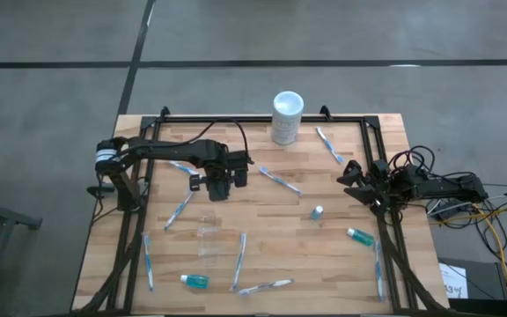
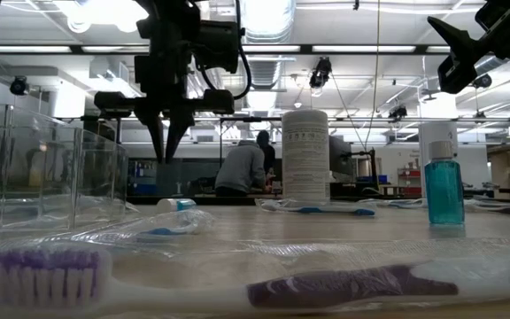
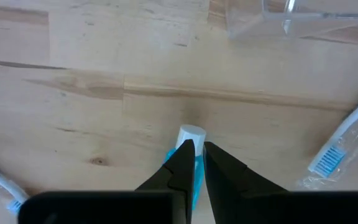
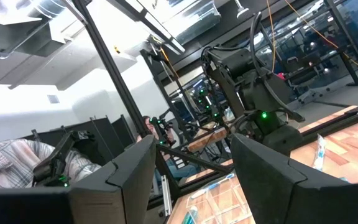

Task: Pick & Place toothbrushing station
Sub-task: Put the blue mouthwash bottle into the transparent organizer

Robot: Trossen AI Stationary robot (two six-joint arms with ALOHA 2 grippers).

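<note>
Left pincer [image 1: 221,190] sits left of centre in the overhead, fingers nearly pressed together, gripping nothing as far as I can see. From its wrist cam, a teal-and-white tube [image 3: 188,158] lies on the surface right under the tips, white cap pointing away from the pincer. I'd say the left arm is clearly the nearer one. Right pincer [image 1: 352,175] waits half open at the right edge. Clear cup [image 1: 207,232] lies below the left pincer.
</note>
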